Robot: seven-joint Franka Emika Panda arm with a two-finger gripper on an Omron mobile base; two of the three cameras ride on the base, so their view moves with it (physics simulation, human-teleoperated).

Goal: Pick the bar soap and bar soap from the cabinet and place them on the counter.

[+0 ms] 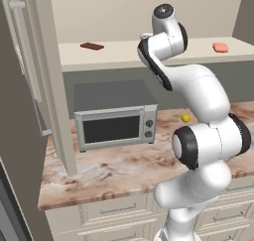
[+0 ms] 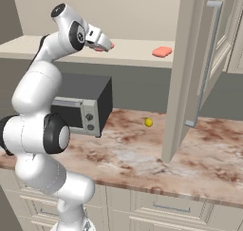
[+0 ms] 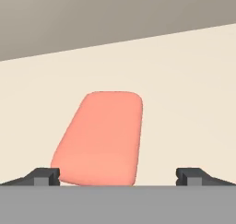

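One salmon-pink bar soap (image 3: 101,138) lies flat on the beige cabinet shelf (image 3: 193,80), just ahead of my gripper (image 3: 118,176). The gripper is open, with one fingertip on each side of the bar's near end and not touching it. In the right base view the gripper (image 2: 109,45) reaches onto the shelf (image 2: 133,54) and mostly hides this bar (image 2: 101,48). The second bar soap (image 2: 162,51) (image 1: 221,47) lies further right on the same shelf. The marbled counter (image 1: 124,170) (image 2: 142,154) runs below.
A dark brown slab (image 1: 92,46) lies at the shelf's left. A microwave (image 1: 115,121) (image 2: 85,106) stands on the counter under the shelf, with a small yellow ball (image 1: 185,118) (image 2: 148,122) to its right. Open cabinet doors (image 1: 20,86) (image 2: 209,59) flank the opening.
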